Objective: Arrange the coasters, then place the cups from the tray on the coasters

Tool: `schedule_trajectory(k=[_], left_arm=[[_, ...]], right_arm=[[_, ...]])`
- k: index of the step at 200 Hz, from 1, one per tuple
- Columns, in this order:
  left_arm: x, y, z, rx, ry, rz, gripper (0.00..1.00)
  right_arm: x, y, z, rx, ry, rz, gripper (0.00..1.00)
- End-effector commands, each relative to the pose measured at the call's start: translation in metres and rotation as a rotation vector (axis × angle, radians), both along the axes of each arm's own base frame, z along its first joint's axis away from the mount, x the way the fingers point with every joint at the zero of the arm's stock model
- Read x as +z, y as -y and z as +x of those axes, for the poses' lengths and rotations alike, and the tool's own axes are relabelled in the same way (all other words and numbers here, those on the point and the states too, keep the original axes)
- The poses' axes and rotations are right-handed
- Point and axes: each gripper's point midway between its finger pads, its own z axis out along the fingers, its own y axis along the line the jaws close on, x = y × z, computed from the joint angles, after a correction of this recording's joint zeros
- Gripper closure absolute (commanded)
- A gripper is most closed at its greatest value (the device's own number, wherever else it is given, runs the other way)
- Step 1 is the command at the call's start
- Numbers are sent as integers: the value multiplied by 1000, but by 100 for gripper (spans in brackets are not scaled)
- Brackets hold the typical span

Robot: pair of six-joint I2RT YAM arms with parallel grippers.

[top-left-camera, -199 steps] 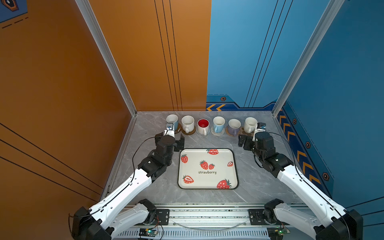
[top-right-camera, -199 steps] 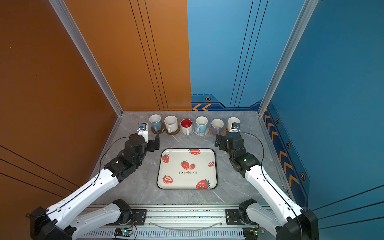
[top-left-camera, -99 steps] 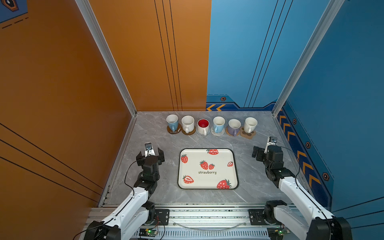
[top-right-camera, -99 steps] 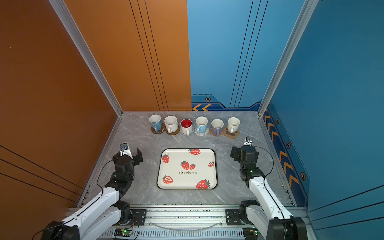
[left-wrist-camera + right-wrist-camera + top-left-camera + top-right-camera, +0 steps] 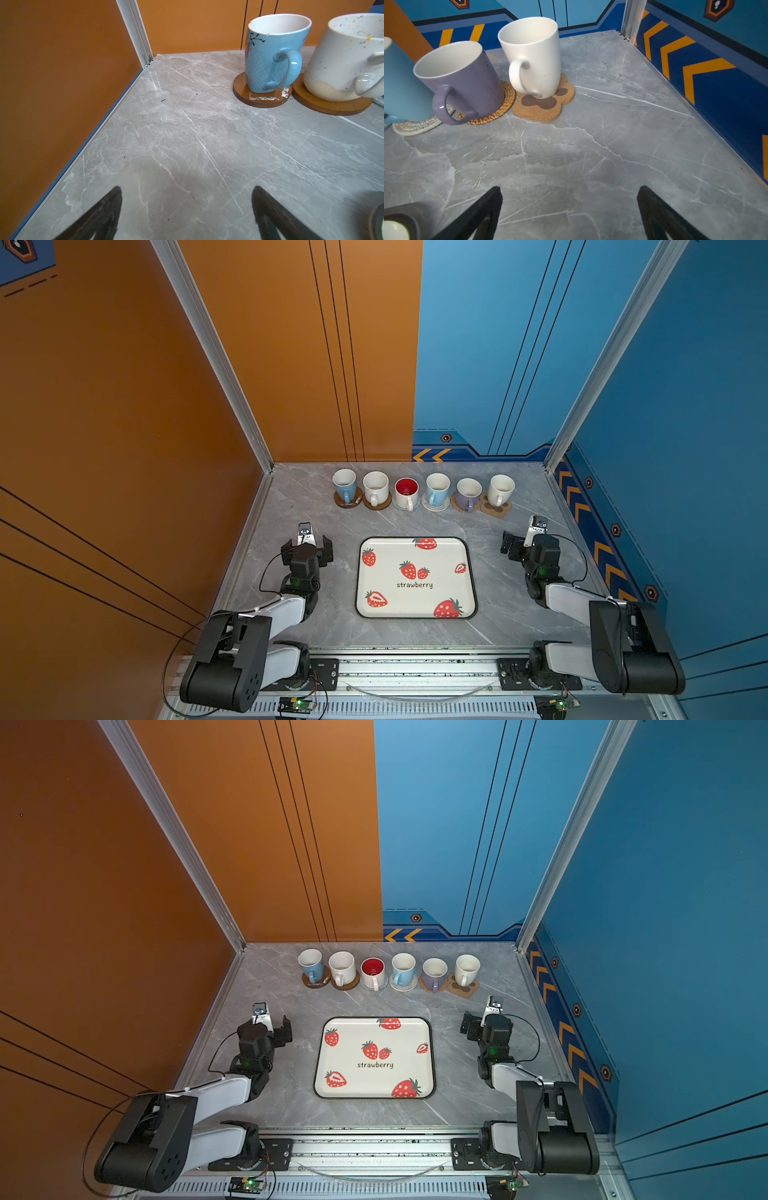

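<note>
Six cups stand in a row at the back of the table, each on a coaster: a light blue cup (image 5: 345,485) (image 5: 270,56) on a brown disc (image 5: 261,97) at the left end, and a white cup (image 5: 500,489) (image 5: 533,54) on the paw-print coaster (image 5: 544,108) at the right end. The lavender cup (image 5: 463,79) sits on the tan woven coaster (image 5: 506,99). The strawberry tray (image 5: 440,556) (image 5: 399,1040) lies empty in the middle. My left gripper (image 5: 307,548) (image 5: 187,195) is open left of the tray. My right gripper (image 5: 530,541) (image 5: 569,191) is open on its right. Both hold nothing.
An orange wall (image 5: 124,448) bounds the table on the left and a blue wall (image 5: 665,448) on the right. Both arms are folded back near the front rail (image 5: 415,664). Bare marble lies between the tray and the cup row.
Both grippers have drawn back from the two ends of the cup row toward the front and now sit beside the tray. Both stayed open. The cups have not moved.
</note>
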Motion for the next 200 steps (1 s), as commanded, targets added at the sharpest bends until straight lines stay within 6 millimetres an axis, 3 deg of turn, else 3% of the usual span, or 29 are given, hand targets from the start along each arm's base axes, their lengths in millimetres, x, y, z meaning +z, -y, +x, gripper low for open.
schedule_trajectory(k=[1, 31, 63, 131, 200], left_arm=[[21, 0, 13, -32, 96, -11, 2], [15, -1, 18, -62, 121, -52, 2], [-5, 1, 26, -87, 137, -69, 2], [-12, -9, 45, -27, 50, -71, 2], [-13, -6, 46, -42, 37, -68, 2]], right_arm=[[21, -4, 17, 39, 127, -6, 0], [2, -8, 23, 62, 126, 3, 0], [2, -7, 26, 63, 122, 11, 0], [0, -7, 27, 48, 104, -12, 0], [0, -8, 27, 48, 102, -16, 0]])
